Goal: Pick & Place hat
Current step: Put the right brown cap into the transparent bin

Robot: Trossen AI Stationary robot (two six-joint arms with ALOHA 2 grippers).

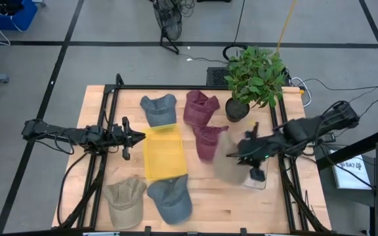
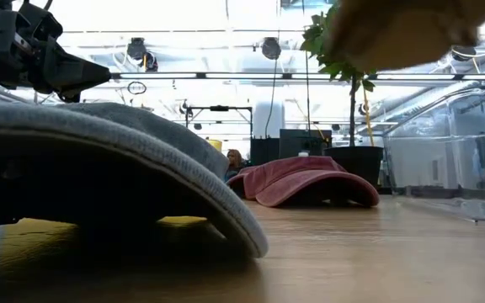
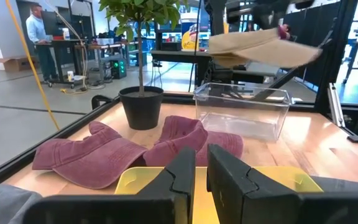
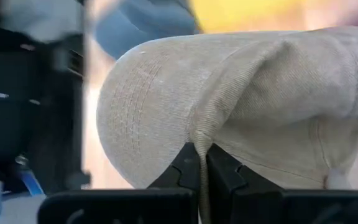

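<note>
- The tan corduroy-like fabric cap (image 4: 229, 106) hangs in the air in the right pincer (image 4: 201, 163), raised off the wooden surface (image 1: 241, 203) and over the clear plastic box (image 3: 244, 112) at the right side.
- The right pincer is clenched on a fold of the cap's cloth, its two dark fingers pressed together with a ridge of fabric between them; in the left wrist view the cap (image 3: 260, 50) shows tilted and blurred above the box.
- Judged from the sagging crown and puckered cloth, the cap is light and soft. It should drape and swing freely, so a pinch on thin crown fabric may slip or let it twist.
- The stiffer brim, or the seam where brim meets crown, looks like the firmer place to grip; the crown only gives a loose fold.
- Nothing here seems fragile, though the dangling brim could catch the box's rim on the way down.
- The left pincer (image 3: 201, 168) waits over the near edge of the flat yellow tray (image 1: 163, 154), fingers nearly together with a narrow gap and nothing between them.
- Around the tray lie two dark red caps (image 1: 202, 108), two blue-grey caps (image 1: 158, 108), and another tan cap (image 1: 125, 200).
- A green potted plant in a black pot (image 1: 254, 78) stands at the far side, just beyond the box.
</note>
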